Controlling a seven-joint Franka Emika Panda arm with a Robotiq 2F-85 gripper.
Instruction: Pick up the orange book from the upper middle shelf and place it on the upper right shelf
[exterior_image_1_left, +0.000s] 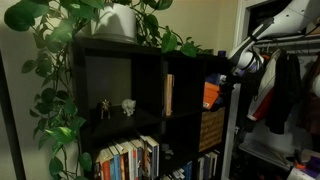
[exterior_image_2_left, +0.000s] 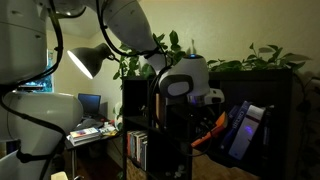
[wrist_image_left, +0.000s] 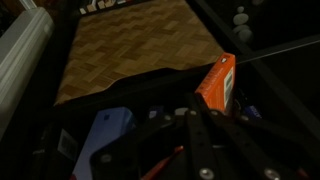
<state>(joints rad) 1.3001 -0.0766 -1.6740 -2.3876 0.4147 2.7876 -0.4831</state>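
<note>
The orange book (exterior_image_1_left: 210, 95) sits tilted inside the upper right shelf (exterior_image_1_left: 214, 68) of the black bookcase. It also shows in an exterior view (exterior_image_2_left: 207, 132) and in the wrist view (wrist_image_left: 218, 82). My gripper (wrist_image_left: 205, 108) is at that cell's opening (exterior_image_1_left: 230, 70), and its fingers appear closed on the book, whose end sticks out past the fingertips. In an exterior view the gripper (exterior_image_2_left: 205, 108) is just above the book, beside the blue books (exterior_image_2_left: 245, 125). The upper middle shelf (exterior_image_1_left: 186, 90) holds a paler tan book (exterior_image_1_left: 168, 95).
A woven basket (exterior_image_1_left: 211, 128) fills the cell below, and its top shows in the wrist view (wrist_image_left: 130, 50). Small figurines (exterior_image_1_left: 116, 106) stand in the wide left cell. A trailing plant (exterior_image_1_left: 110, 20) sits on top. A row of books (exterior_image_1_left: 130, 160) fills the lower shelf. Clothes (exterior_image_1_left: 285, 90) hang at the right.
</note>
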